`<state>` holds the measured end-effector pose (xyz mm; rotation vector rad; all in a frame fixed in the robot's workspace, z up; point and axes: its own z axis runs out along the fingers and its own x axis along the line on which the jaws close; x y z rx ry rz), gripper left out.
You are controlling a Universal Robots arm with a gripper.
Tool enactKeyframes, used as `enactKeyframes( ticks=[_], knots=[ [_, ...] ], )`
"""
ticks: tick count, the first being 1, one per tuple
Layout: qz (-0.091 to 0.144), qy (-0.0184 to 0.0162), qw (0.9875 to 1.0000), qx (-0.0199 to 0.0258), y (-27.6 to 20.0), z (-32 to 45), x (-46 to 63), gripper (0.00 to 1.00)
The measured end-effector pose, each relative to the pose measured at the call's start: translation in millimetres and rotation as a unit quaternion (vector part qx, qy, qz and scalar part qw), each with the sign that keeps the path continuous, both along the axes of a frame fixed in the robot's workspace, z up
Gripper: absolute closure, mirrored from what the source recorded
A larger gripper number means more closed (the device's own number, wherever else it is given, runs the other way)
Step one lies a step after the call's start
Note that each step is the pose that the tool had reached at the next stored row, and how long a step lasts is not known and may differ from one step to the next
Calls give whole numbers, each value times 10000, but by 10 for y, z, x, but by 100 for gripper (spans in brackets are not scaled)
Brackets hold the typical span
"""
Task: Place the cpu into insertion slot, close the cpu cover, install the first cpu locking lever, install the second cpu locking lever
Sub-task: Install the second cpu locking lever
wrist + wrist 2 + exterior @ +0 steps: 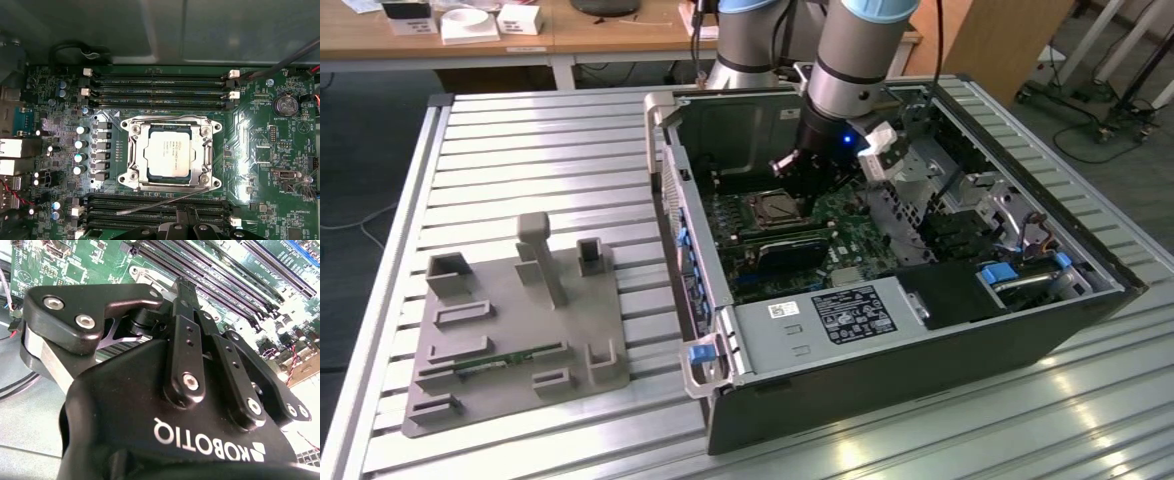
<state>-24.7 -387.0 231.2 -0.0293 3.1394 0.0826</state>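
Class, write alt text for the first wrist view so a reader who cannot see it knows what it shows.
The cpu sits in the insertion slot on a green motherboard, with the cpu cover closed around it. One thin locking lever juts out loose across the memory slots on one side.

open space above cpu cover (170, 152), raised lever (160, 204) crossing memory slots (155, 210)
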Motion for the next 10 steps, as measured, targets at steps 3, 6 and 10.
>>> enactKeyframes(
  ticks=[3,6,10],
  knots=[
    [0,0,10000,0,0,0,-5,90],
    [0,0,10000,0,0,0,-10,90],
    [0,0,10000,1,0,0,-27,90]
  ],
)
